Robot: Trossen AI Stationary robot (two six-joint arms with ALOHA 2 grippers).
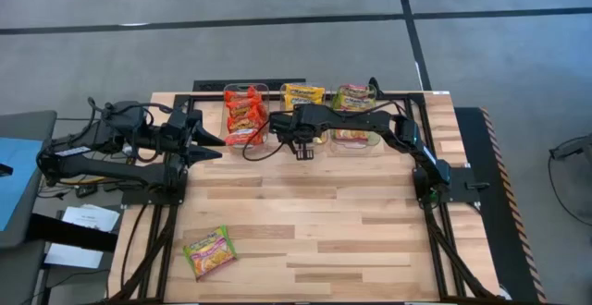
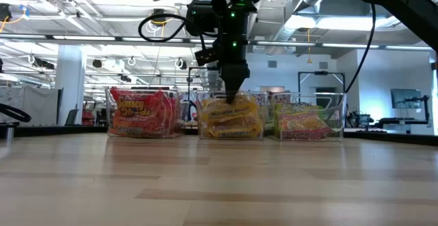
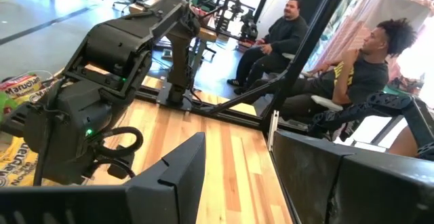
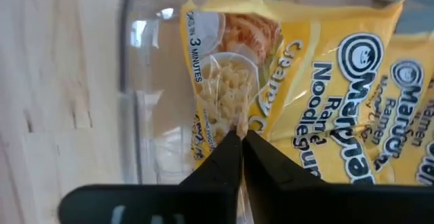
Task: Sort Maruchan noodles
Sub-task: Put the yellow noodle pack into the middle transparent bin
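**Right gripper at the yellow bin's near wall, one packet stranded far off**

Up at the table's far edge, three clear bins (image 1: 246,137) stood in a row: red-orange packets (image 2: 140,113) on the left, yellow packets (image 2: 229,118) in the middle, green-and-pink packets (image 2: 306,122) on the right. The right gripper (image 4: 241,138) hung over the middle bin just inside its near wall, its fingertips a hair apart at the corner of a yellow packet (image 4: 271,75); whether they still pinched the wrapper could not be told. The left gripper (image 1: 215,142) waited beside the red-orange bin, jaws apart and empty. One green-and-pink packet (image 1: 209,251) lay alone near the table's front-left corner, well apart from both arms. Between it and the bins the wooden table (image 1: 314,222) was bare planks. In the left wrist view, two people (image 3: 325,68) sat beyond the table's edge.
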